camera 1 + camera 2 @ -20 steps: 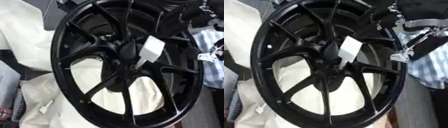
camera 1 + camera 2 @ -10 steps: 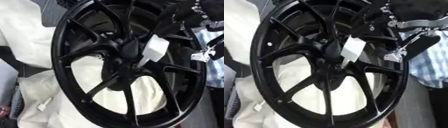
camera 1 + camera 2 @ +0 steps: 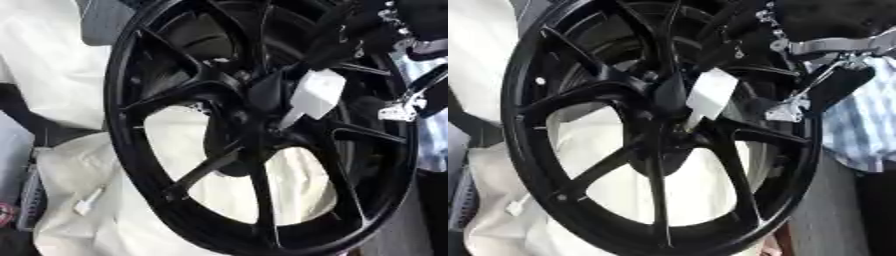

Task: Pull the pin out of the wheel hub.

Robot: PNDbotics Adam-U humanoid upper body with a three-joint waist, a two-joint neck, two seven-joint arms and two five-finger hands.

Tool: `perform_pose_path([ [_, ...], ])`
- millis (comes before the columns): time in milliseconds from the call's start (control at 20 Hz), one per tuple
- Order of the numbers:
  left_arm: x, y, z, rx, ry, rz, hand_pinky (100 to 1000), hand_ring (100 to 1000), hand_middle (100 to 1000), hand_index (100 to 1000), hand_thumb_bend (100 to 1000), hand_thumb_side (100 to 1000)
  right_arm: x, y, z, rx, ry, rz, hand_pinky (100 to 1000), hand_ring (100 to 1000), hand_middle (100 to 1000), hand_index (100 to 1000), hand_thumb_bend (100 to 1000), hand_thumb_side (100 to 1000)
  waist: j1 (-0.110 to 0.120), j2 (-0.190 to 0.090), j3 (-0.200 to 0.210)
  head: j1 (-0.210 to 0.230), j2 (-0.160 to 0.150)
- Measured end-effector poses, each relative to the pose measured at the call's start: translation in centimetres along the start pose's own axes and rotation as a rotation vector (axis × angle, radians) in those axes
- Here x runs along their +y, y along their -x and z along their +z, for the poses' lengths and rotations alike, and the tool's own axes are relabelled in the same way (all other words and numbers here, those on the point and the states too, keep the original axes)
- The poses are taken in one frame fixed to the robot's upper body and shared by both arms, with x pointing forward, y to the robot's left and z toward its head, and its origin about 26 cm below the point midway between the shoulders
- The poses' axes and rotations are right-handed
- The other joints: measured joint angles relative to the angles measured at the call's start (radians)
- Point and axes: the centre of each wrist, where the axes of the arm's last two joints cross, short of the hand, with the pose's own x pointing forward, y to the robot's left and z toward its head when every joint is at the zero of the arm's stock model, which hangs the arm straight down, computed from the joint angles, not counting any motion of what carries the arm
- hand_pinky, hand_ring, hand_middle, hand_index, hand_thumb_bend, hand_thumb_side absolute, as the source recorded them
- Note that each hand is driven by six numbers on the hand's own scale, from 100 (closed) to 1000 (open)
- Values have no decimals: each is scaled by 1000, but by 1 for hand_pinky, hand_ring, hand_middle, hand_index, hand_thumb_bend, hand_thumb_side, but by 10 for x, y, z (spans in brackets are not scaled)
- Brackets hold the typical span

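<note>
Wheel hub [image 3: 262, 100] black, many-spoked, stands tilted, fills our view, leaning on white cloth [image 3: 79, 200]. White pin [image 3: 708, 95] with blocky head sticks out at hub centre. Our right robot hand [image 3: 798, 30] at upper right, above pin; fingers reach down toward it, cannot tell grip. Left robot hand unseen.

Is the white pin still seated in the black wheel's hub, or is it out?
Still in. The white block-headed pin sticks out from the centre of the black spoked wheel, its thin end meeting the hub.
</note>
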Motion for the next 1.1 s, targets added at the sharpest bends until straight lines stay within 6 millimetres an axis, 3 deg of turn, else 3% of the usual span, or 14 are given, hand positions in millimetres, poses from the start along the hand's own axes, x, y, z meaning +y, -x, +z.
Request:
perform_pose_path([
  [1100,-1,0,-1,-1,1,-3,827,674,616,799,100,792,5,-1,-7,20,-61,1,932,927,831,900,211,413,-19,14,18,-2,-5],
])
